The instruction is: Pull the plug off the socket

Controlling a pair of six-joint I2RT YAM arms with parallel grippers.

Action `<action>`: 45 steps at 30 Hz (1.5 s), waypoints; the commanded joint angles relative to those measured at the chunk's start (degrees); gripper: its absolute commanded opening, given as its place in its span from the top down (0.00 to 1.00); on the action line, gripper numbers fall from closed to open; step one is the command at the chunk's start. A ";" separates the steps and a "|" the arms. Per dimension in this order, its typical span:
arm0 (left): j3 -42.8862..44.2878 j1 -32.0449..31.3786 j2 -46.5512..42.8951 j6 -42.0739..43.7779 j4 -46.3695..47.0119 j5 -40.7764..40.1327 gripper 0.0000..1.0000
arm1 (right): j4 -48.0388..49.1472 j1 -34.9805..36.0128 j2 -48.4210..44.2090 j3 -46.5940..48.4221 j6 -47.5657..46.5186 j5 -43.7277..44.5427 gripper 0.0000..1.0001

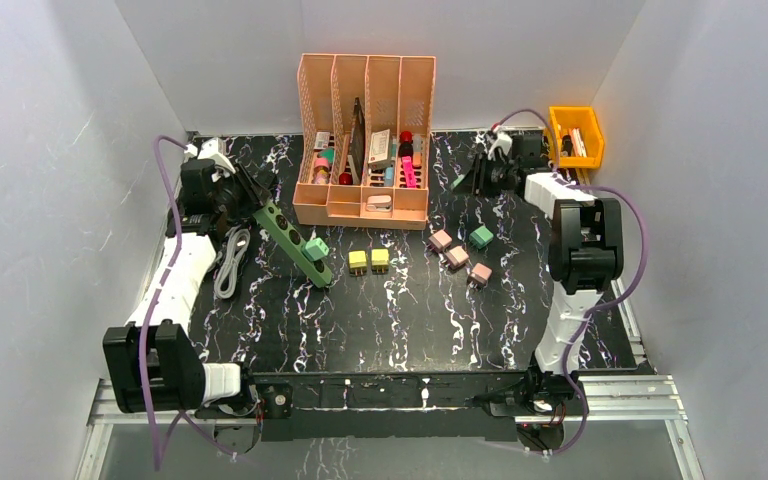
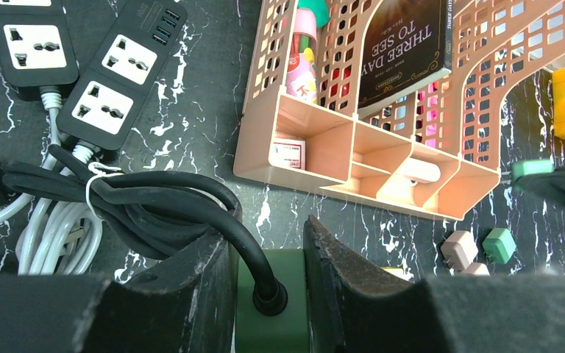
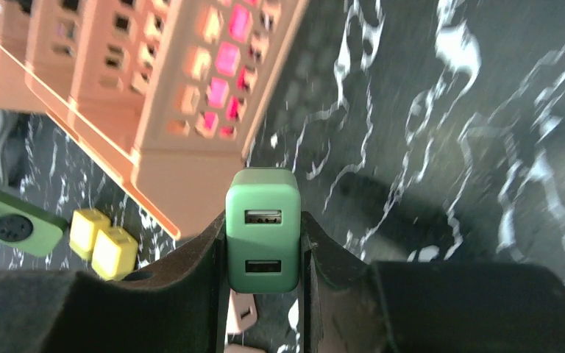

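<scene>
plug (image 3: 263, 229): a smooth green plastic block with rounded corners and two usb slots on its face, off the socket strip (image 1: 295, 240) and pinched between the black fingers of the right gripper (image 3: 263, 243), beside the peach perforated organiser (image 1: 360, 215) at the back of the table (image 1: 410, 320). surface: glossy black with white marble veining, enclosed by plain pale walls (image 1: 50, 150). the long dark green strip lies diagonally at left. left gripper (image 2: 268, 243) is clamped on its end, where a thick black rubber cable (image 2: 162, 191) enters.
</scene>
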 commanded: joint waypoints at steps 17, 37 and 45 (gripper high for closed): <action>1.63 -1.34 1.43 -0.38 2.77 2.23 1.00 | -4.88 1.68 -4.90 -11.05 -2.41 11.05 0.21; 1.02 -1.29 1.37 -0.80 3.73 2.84 1.00 | 27.19 24.94 -22.25 -18.31 -6.54 15.61 0.02; 0.64 -1.44 1.41 -1.25 4.31 3.15 1.00 | 42.00 32.14 -16.53 -19.31 0.53 -2.56 0.02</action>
